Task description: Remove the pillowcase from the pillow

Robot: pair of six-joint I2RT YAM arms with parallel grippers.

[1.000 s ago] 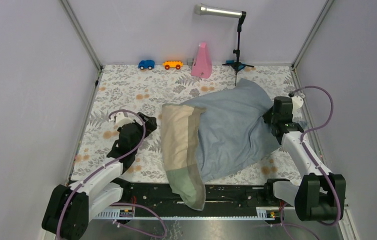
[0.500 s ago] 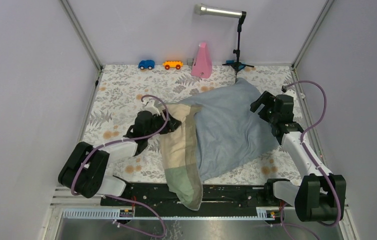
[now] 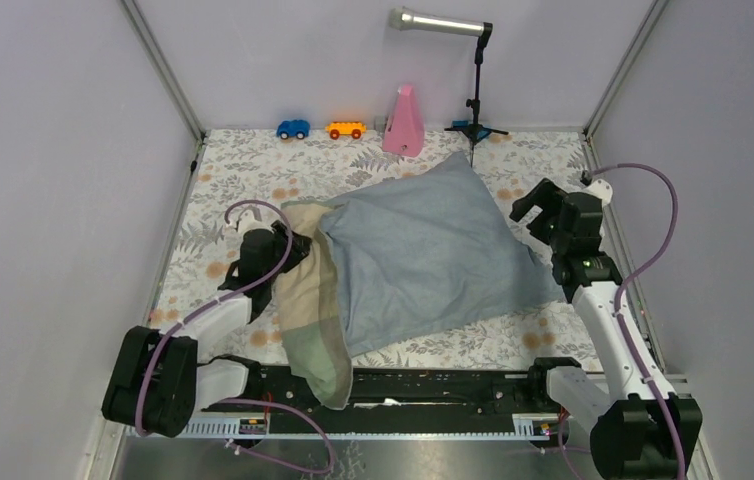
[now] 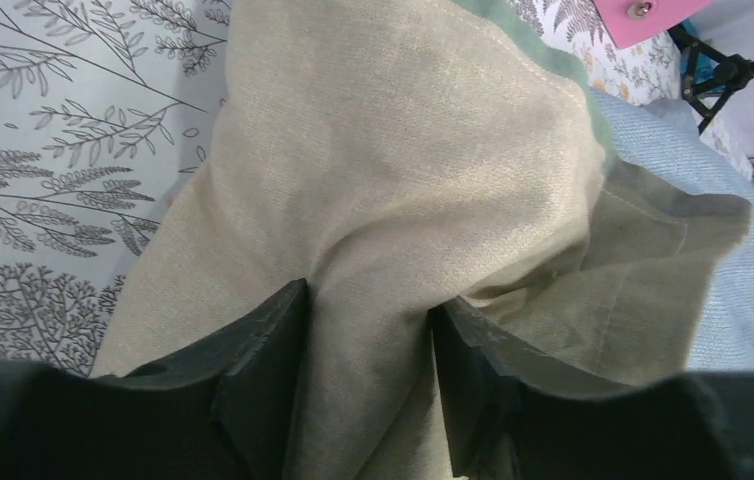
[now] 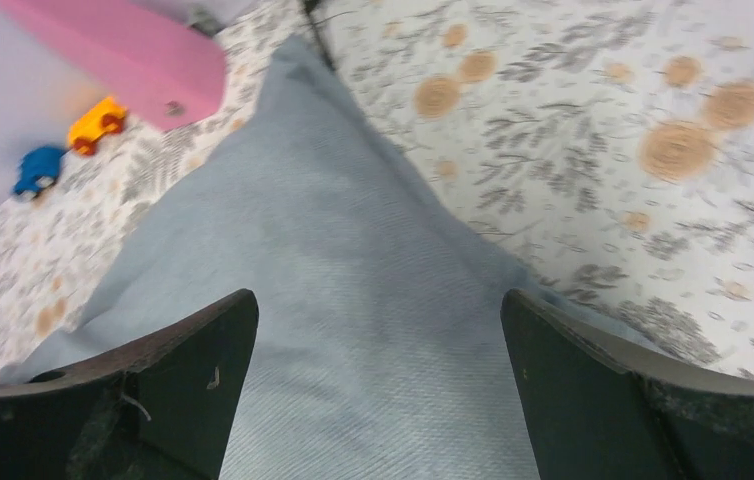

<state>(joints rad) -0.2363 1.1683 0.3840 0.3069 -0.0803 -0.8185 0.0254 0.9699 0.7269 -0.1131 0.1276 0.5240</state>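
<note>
Two hands flank the pillowcase [image 3: 423,250] in the top view: it lies lengthways across the table [image 3: 253,170], its beige band [image 3: 308,300] at the left end by the left hand [image 3: 288,252] and trailing over the near edge, its closed end just beside the right hand [image 3: 541,205]. No pillow shows in the flat case, so it is presumably already out, and the pink wedge [image 3: 405,122] and microphone stand [image 3: 475,100] at the far edge are well clear. In the left wrist view the fingers [image 4: 263,340] are opening around a ridge of band fabric, while the right wrist view shows that hand [image 5: 378,300] released, spread wide above the blue corner.
</note>
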